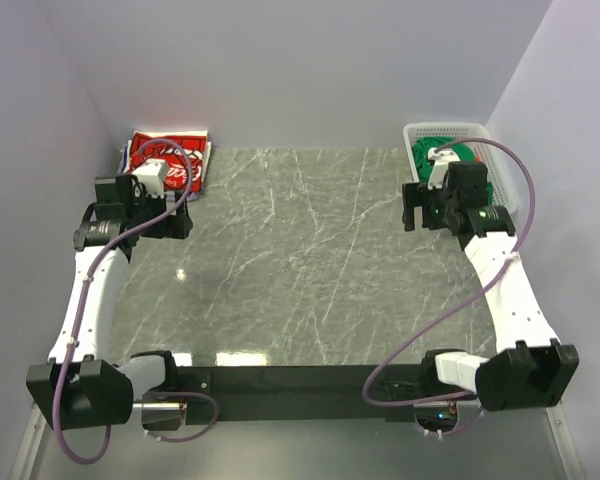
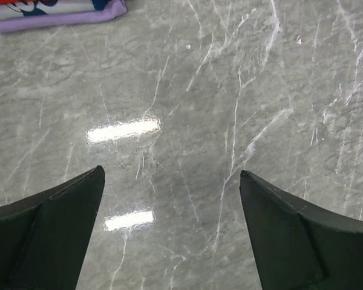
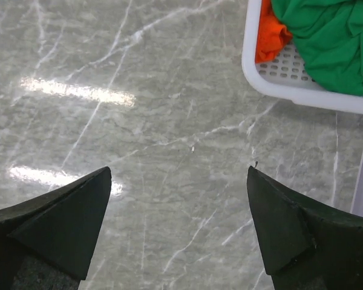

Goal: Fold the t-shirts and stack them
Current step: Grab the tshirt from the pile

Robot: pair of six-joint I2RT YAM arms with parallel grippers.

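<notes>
The grey marbled bench (image 1: 300, 270) fills nearly the whole space. Pale walls (image 1: 280, 70) box it in at the back and down both sides, so the only free edge is the near one, where the black base rail (image 1: 300, 385) sits. The broad middle is open marble with lamp glare on it, and that is where the room to move is.

The left arm (image 1: 85, 300) rises from the near-left and runs up along the left wall, its wrist turned towards the far-left corner. The right arm (image 1: 505, 290) mirrors it along the right wall, with its wrist up by the far-right corner.

A white mesh basket (image 1: 420, 132) stands in that far-right corner, close to the walls, and the right wrist hides part of it from above. Inside, the green t-shirt (image 3: 333, 42) lies crumpled, with the orange t-shirt (image 3: 269, 33) bunched against the basket's left wall. The red t-shirt (image 1: 170, 160) with white lettering lies flat in the far-left corner, and a lilac hem shows along its near edge.

The left end effector (image 2: 172, 175) hangs over bare marble just short of the red t-shirt, jaws spread wide. The right end effector (image 3: 178, 172) hangs just beside the basket's corner, equally wide.

A purple cable (image 1: 520, 170) loops out beside each arm.
</notes>
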